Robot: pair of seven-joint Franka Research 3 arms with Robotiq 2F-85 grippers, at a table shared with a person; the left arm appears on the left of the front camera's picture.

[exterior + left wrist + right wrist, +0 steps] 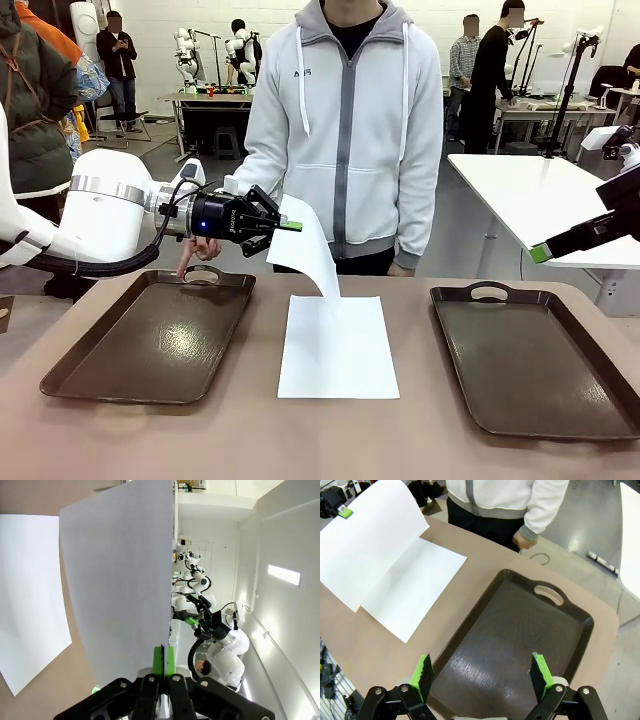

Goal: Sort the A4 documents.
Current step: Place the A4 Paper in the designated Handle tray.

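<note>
My left gripper point(292, 226) is shut on the middle of one edge of a white A4 document point(305, 250). That sheet hangs curled above the table, and its lower end reaches down to the far edge of another A4 document point(338, 348) lying flat at the table's middle. In the left wrist view the green pads point(158, 661) pinch the held sheet point(120, 580), with the flat sheet point(30, 605) behind it. My right gripper point(482, 676) is open with nothing between its fingers, hovering over the right tray point(580, 615). Its view also takes in the lifted sheet point(370, 540) and the flat sheet point(415, 595).
Two dark brown trays flank the paper, one on the left point(60, 375) and one on the right point(445, 330). A person in a grey hoodie point(350, 130) stands at the far side, one hand point(200, 262) near the left tray's handle. The right arm's green tip point(541, 253) shows at the right edge.
</note>
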